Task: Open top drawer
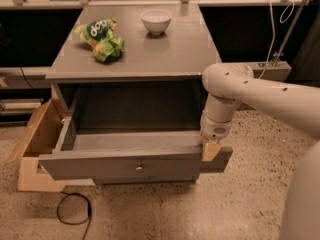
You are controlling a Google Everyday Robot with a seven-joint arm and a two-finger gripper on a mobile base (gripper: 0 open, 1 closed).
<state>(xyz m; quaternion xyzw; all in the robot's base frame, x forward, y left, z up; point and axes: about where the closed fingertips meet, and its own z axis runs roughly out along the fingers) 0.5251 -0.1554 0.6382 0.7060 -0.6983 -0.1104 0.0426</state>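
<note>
Low, gripper touches right edge of top drawer.

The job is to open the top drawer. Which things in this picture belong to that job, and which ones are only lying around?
Part of the job:
top drawer, already pulled far out; its knob; end effector, at the right end of the drawer front.

Only lying about:
bowl and green snack bag on the cabinet top; cardboard box and black cable on the floor.
</note>
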